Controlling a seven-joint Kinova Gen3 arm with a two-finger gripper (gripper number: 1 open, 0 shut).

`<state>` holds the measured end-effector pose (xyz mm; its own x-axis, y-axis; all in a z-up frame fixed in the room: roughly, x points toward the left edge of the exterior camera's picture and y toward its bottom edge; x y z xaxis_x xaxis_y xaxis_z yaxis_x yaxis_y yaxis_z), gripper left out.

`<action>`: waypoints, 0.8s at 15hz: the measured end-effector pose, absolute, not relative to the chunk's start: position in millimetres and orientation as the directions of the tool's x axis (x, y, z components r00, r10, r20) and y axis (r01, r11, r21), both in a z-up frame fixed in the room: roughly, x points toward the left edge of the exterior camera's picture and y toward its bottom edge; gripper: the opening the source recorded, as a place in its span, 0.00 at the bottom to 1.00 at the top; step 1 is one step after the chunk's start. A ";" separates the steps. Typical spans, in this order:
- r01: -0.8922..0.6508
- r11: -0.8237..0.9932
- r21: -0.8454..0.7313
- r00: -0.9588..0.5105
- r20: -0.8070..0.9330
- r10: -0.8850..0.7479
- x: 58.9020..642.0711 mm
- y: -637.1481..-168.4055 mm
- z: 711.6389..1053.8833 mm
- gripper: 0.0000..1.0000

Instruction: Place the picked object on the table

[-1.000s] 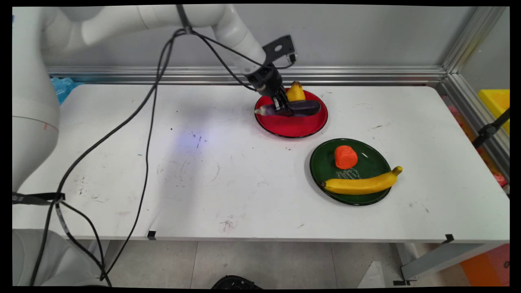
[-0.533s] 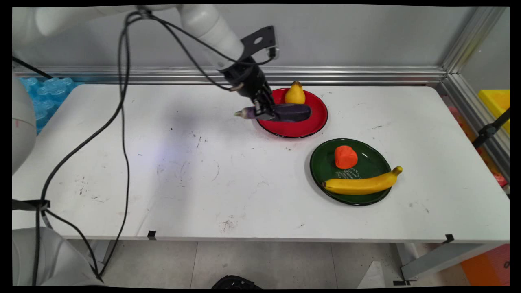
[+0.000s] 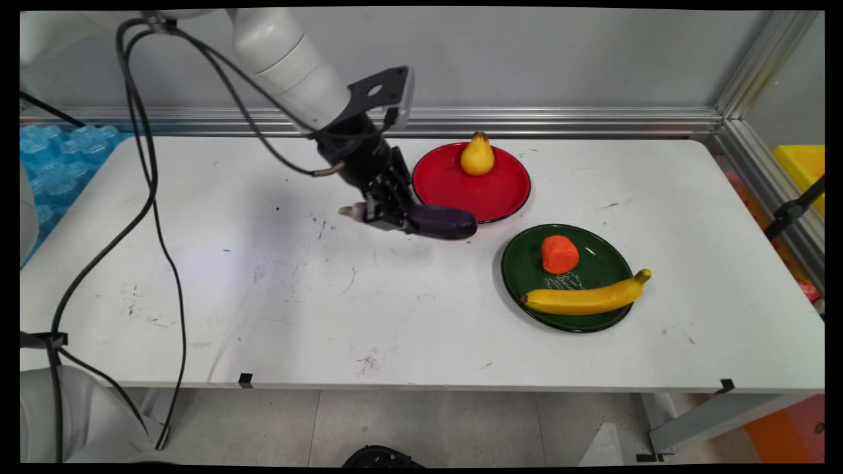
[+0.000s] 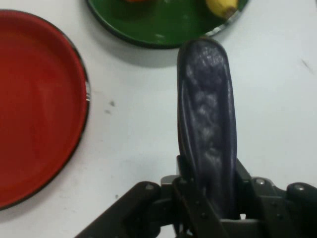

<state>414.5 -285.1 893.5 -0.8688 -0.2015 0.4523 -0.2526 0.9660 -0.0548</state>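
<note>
Position: just left of the frame's centre in the main view, the black two-finger gripper (image 3: 385, 212) hangs over bare table beside the lower left rim of the glossy round red plate (image 3: 500, 197)
Grip: jaws closed round the stem end of a long dark purple toy eggplant (image 3: 438, 222); hand view shows the eggplant (image 4: 208, 124) pinched between the fingers (image 4: 184, 171), its long body running up the frame toward the round dark green plate (image 4: 158, 25)
Eggplant: held roughly level above the table, clear of both plates; pale stem tip pointing left, rounded end pointing right toward the green plate (image 3: 527, 270)
Red plate contents: one small yellow pear (image 3: 477, 156) at the far rim
Green plate contents: an orange-red rounded lump (image 3: 560, 254); a long yellow banana (image 3: 586, 297) across the near edge, its tip overhanging the right rim
Risk: my judgement; the hold is near one end, so the heavy free end may sag or pivot between the pads; a swing could let it slip; a low pass rightward could clip the green plate's rim
Surface: white table (image 3: 296, 309), scuffed and marked with dark smudges; black cables (image 3: 145, 131) hanging at upper left
Room: grey wall with an aluminium rail behind; blue bubbled sheet (image 3: 59, 158) at far left; yellow bin (image 3: 803, 164) at right
</note>
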 end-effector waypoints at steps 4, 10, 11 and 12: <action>-0.214 0.976 -0.050 -0.884 0.434 -0.172 416.3 -270.9 876.5 0.00; -0.206 0.977 -0.049 -0.897 0.410 -0.168 413.9 -278.2 832.7 0.00; -0.205 0.978 -0.048 -0.898 0.406 -0.168 412.3 -281.4 824.7 0.00; -0.205 0.978 -0.047 -0.899 0.403 -0.169 411.0 -284.2 818.3 0.00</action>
<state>411.0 -284.2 818.3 -0.8994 -0.1691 0.4031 -0.2047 0.9777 -0.0466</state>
